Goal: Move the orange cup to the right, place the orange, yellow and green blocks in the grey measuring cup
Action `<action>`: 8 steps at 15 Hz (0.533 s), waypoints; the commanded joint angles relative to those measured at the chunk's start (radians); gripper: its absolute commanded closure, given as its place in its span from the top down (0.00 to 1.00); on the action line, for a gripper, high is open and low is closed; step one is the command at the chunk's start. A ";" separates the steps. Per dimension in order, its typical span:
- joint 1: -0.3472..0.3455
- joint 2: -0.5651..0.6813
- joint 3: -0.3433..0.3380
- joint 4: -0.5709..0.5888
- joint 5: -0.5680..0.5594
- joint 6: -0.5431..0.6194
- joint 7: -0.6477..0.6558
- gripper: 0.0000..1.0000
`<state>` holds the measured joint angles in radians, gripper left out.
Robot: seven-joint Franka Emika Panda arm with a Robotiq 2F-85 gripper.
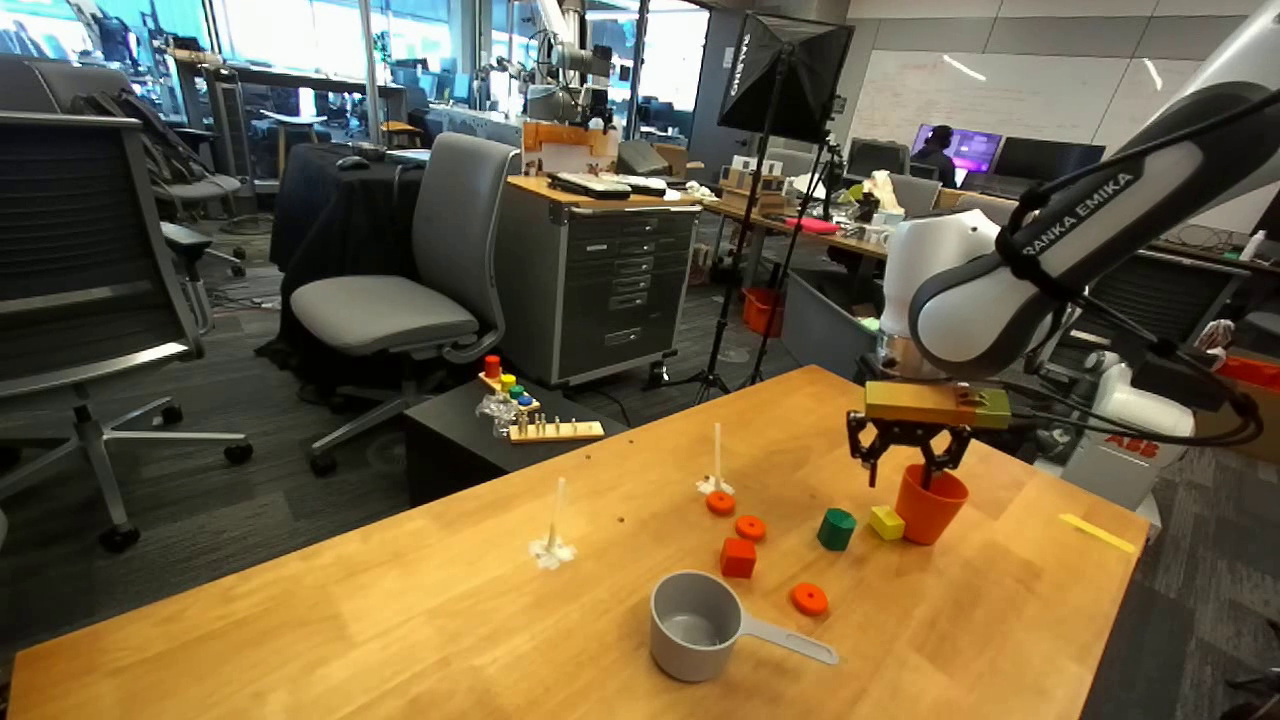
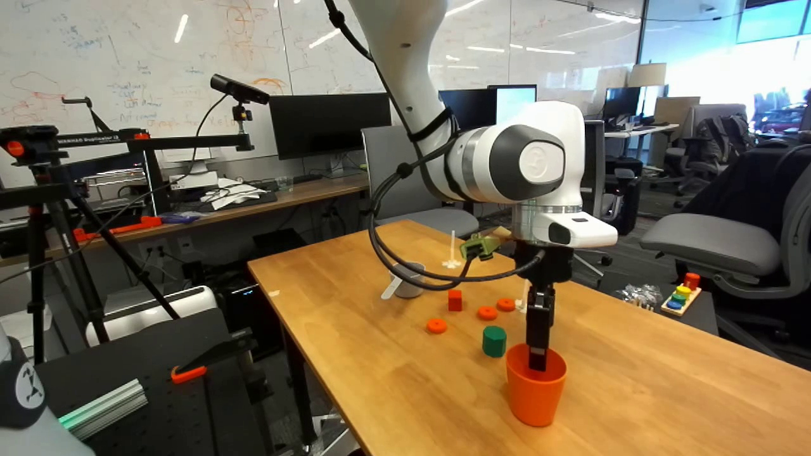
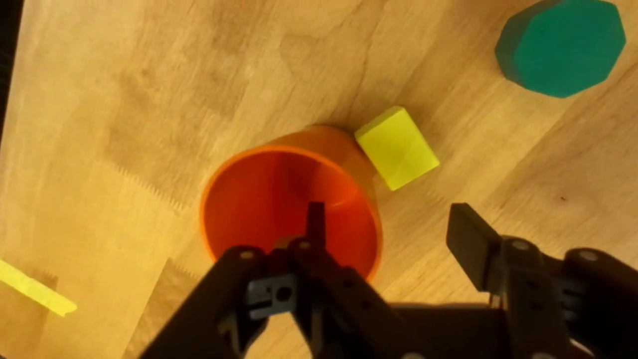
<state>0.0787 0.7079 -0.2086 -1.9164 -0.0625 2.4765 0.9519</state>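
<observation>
The orange cup (image 1: pixel 928 515) stands upright near the table's corner; it also shows in the other views (image 2: pixel 535 396) (image 3: pixel 239 199). My gripper (image 1: pixel 900 482) is open over the cup's rim. In the wrist view, one finger is over or inside the cup's mouth and the other is outside, with the rim between and apart from both. The yellow block (image 3: pixel 398 148) is beside the cup; it is hidden in an exterior view. The green block (image 1: pixel 836 529) is farther off. The red-orange block (image 1: pixel 738 557) lies near the grey measuring cup (image 1: pixel 680 645), whose handle points toward the orange cup's side.
Three orange rings (image 1: pixel 720 502) (image 1: pixel 750 528) (image 1: pixel 809 599) lie around the red-orange block. Two thin upright pegs (image 1: pixel 717 455) (image 1: pixel 557 515) are fixed to the table. A strip of yellow tape (image 1: pixel 1097 532) is near the table edge. Cables (image 2: pixel 405 174) hang from the arm.
</observation>
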 commanded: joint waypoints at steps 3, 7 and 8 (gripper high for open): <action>-0.014 -0.014 -0.017 0.012 0.018 -0.002 -0.003 0.19; -0.014 -0.026 -0.058 0.056 -0.001 -0.017 0.010 0.00; -0.016 -0.024 -0.065 0.068 -0.003 -0.019 0.011 0.00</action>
<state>0.0625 0.6995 -0.2502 -1.8832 -0.0603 2.4764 0.9519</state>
